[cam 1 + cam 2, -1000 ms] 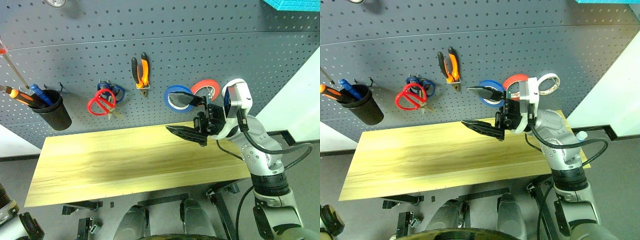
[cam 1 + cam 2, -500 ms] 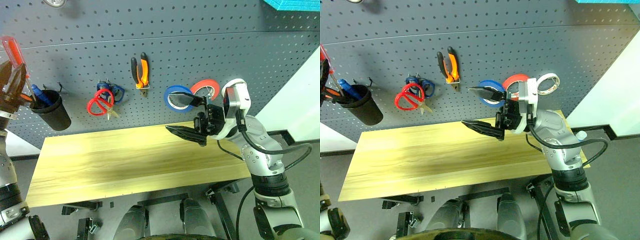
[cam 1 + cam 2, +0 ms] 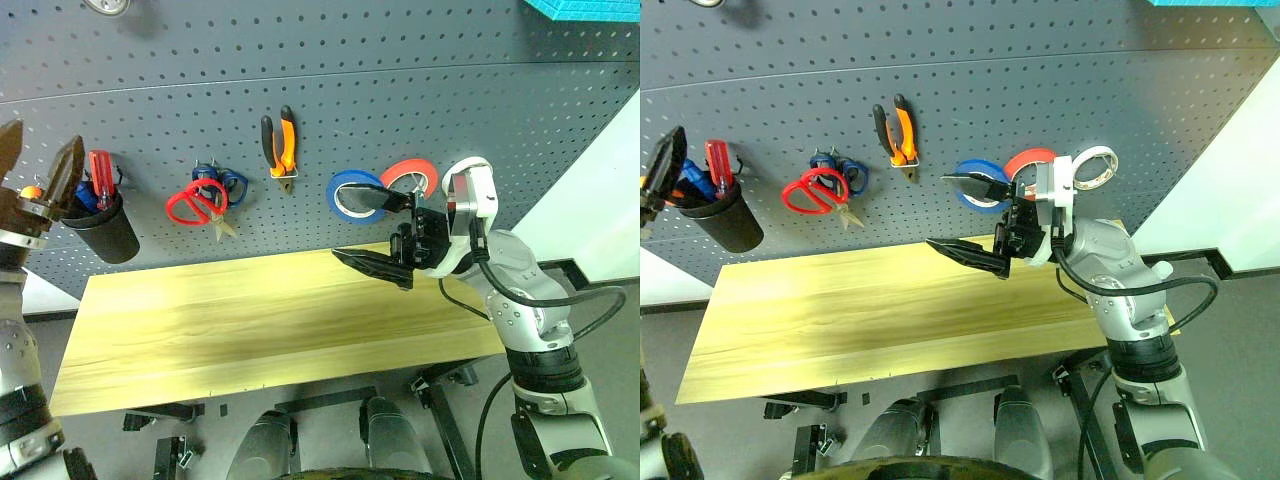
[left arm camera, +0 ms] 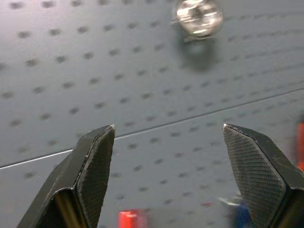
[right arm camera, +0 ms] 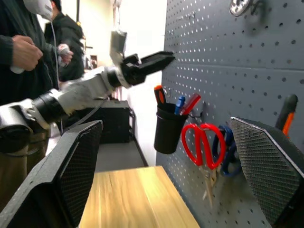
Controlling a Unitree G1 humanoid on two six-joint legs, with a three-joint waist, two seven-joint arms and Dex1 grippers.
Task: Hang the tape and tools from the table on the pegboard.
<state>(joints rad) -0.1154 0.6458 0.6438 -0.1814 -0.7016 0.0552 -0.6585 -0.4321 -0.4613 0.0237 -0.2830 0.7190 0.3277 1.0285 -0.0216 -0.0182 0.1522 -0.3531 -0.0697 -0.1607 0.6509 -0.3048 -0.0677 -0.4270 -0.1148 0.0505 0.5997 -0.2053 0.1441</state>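
Observation:
The red-handled screwdriver [image 3: 100,172] stands in a black cup [image 3: 102,228] hung on the dark grey pegboard [image 3: 420,90]. My left gripper [image 3: 42,138] is open just left of the cup, with nothing between its fingers. Red-handled scissors [image 3: 198,204], orange-and-black pliers [image 3: 282,143] and the blue tape [image 3: 345,196] hang on the board. My right gripper [image 3: 345,225] is open and empty in front of the blue tape, above the bare wooden table [image 3: 240,320]. In the right wrist view the cup [image 5: 168,129], the scissors [image 5: 201,141] and my left gripper [image 5: 145,63] are visible.
Blue-handled scissors [image 3: 233,184] hang behind the red ones. A red roll [image 3: 412,176] and a white roll [image 3: 1096,166] hang right of the blue tape. Orange and blue screwdrivers share the cup. People [image 5: 26,47] stand beyond the table's left end. A metal knob [image 4: 198,16] sits high on the board.
My left gripper has come down and opened, letting go of the red screwdriver, which now stands in the black cup. The right arm has stayed in place.

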